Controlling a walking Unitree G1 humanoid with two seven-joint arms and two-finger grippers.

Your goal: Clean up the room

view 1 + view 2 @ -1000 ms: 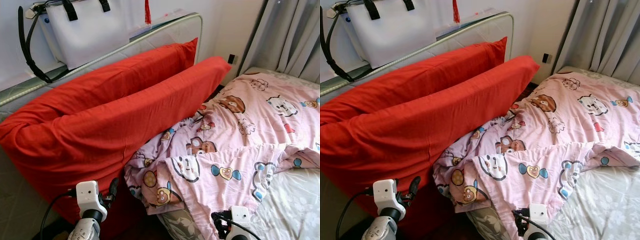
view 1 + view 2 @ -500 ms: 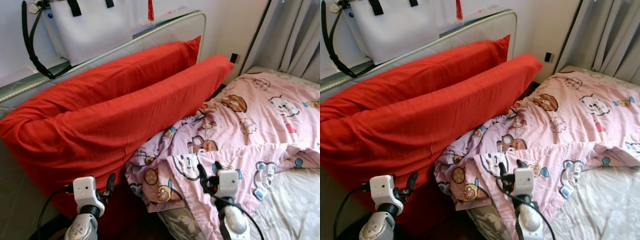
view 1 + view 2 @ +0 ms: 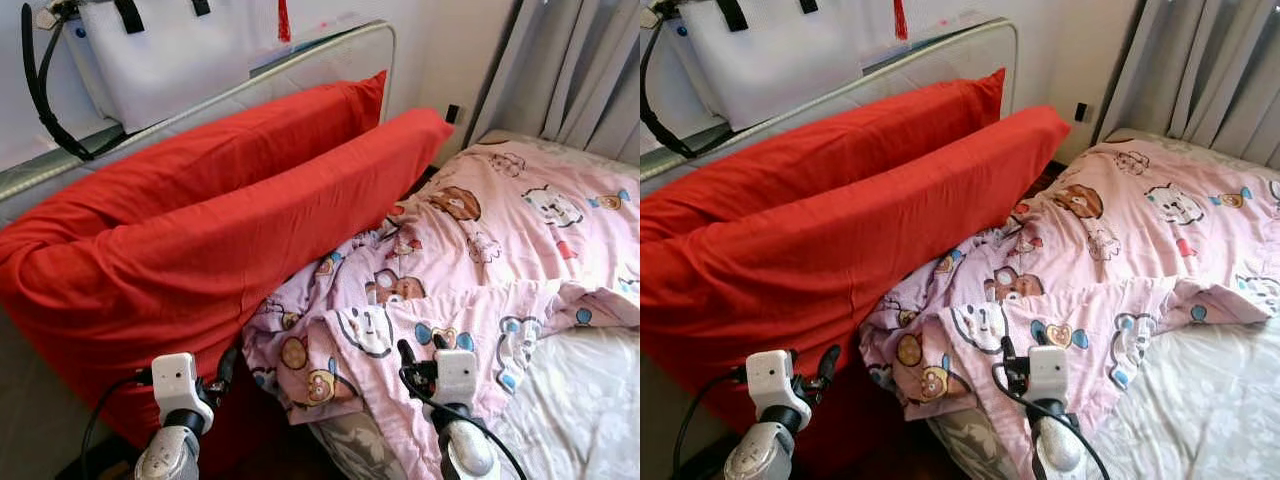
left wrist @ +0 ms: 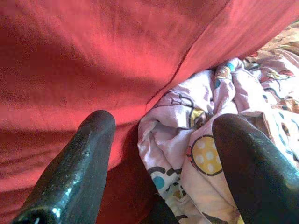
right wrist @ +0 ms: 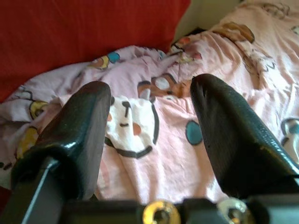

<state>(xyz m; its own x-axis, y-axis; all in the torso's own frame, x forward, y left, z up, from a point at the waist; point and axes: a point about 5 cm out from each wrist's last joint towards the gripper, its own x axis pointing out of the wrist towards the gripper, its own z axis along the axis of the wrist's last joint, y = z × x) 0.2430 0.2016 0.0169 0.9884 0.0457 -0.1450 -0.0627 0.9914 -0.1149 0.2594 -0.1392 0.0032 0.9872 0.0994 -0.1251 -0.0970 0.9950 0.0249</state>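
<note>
A crumpled pink quilt with cartoon prints lies across the bed, its bunched edge hanging over the near side. One long red cushion, folded double, leans against the headboard. My left gripper is low at the left, open, beside the red cushion and the quilt's bunched corner. My right gripper hovers just above the quilt's near fold, open, with nothing between its fingers.
A white handbag with black straps sits on top of the headboard. Grey curtains hang at the back right. A pale floral sheet shows at the near right. A wall socket is behind the cushion.
My right arm has risen from the lower edge of the picture to just over the quilt's near fold. The left arm has hardly moved. The camera has shifted slightly.
</note>
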